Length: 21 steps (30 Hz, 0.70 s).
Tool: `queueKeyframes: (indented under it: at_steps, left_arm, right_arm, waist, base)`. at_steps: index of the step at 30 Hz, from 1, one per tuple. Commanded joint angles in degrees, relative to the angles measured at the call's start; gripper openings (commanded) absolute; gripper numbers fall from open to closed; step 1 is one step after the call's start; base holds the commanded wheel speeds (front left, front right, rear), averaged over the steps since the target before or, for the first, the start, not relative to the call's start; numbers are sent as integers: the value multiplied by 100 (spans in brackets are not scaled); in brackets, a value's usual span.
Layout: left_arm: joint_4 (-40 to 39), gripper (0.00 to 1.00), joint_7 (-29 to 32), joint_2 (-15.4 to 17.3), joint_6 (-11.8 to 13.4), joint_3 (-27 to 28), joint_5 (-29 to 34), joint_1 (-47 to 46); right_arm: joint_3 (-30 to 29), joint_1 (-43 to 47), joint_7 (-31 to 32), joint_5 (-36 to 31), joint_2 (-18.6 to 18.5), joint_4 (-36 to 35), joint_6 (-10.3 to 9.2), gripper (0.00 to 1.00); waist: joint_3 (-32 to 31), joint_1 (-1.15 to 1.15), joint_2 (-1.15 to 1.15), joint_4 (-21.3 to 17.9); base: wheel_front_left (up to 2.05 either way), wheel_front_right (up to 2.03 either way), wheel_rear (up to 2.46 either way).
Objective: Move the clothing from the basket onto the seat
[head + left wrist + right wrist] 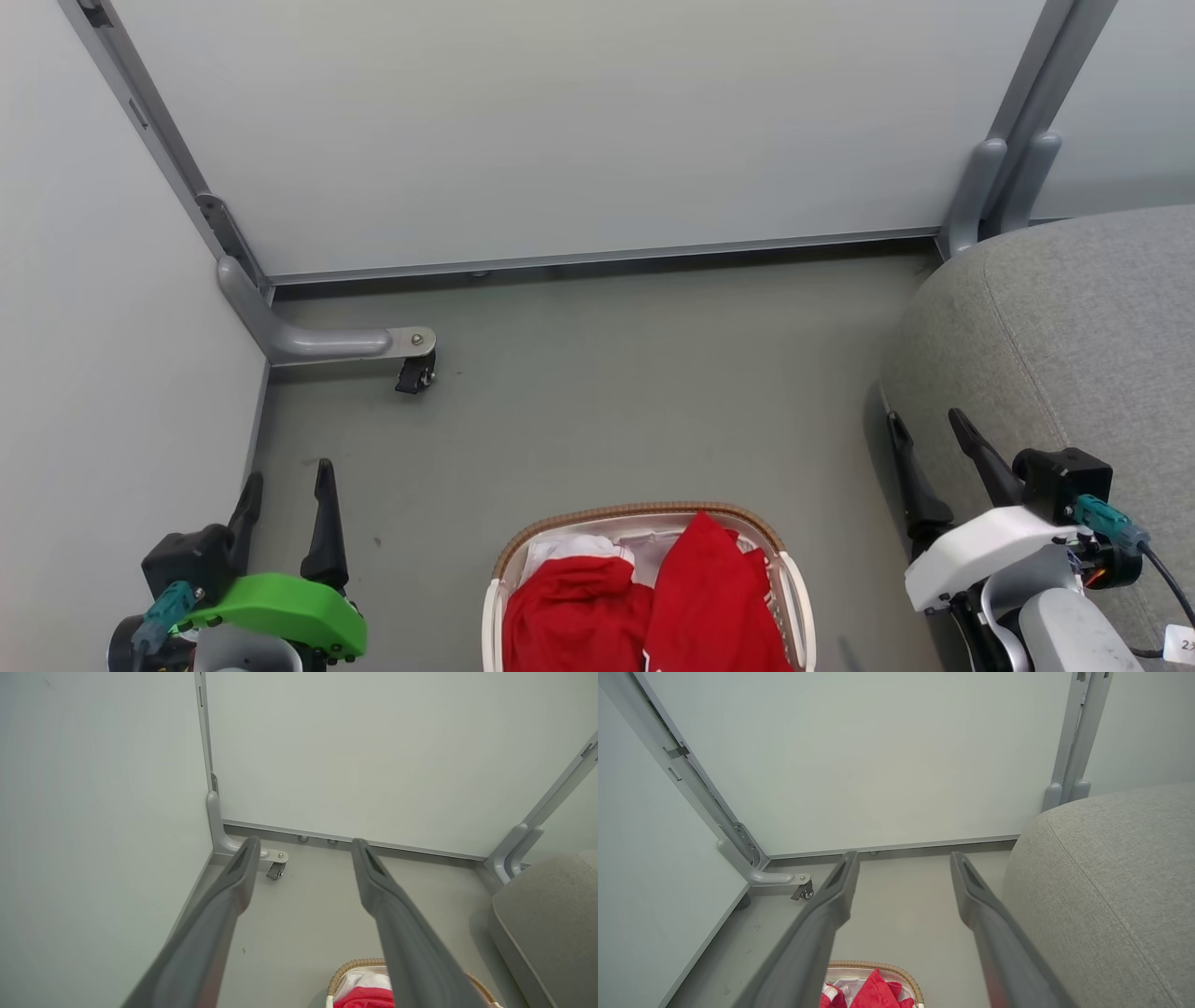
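Two bright red garments (653, 602) lie heaped in the white basket (800, 597) with the brown woven rim, at the bottom centre of the head view; a bit of white sheet shows behind them. The red clothing (873, 994) and basket rim (896, 969) also peek in low in the right wrist view. The grey seat (1074, 336) bulges at the right. My left gripper (288, 478) is open at the lower left, left of the basket. My right gripper (929, 431) is open at the lower right, just beside the seat's front.
Pale partition panels enclose the grey floor at the back and left. A grey metal foot with a small black caster (415, 373) juts from the left corner. A grey post pair (1004, 191) stands at the back right by the seat.
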Motion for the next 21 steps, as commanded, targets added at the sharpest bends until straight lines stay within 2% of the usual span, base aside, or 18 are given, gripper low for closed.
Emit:
queueKeyframes:
  at_steps: [1,21]
  left_arm:
    - [-37,100,-58,-18,-22,53,155,11]
    - [-84,100,-299,-131,-97,191,1125,139]
  right_arm:
    - [-11,-79,-57,-153,-11,2,2,100]
    - [-71,-35,-296,-971,34,130,2,100]
  waist:
    - [-4,0,0,0]
    - [10,0,0,-39]
  base:
    - [0,0,0]
    - [0,0,0]
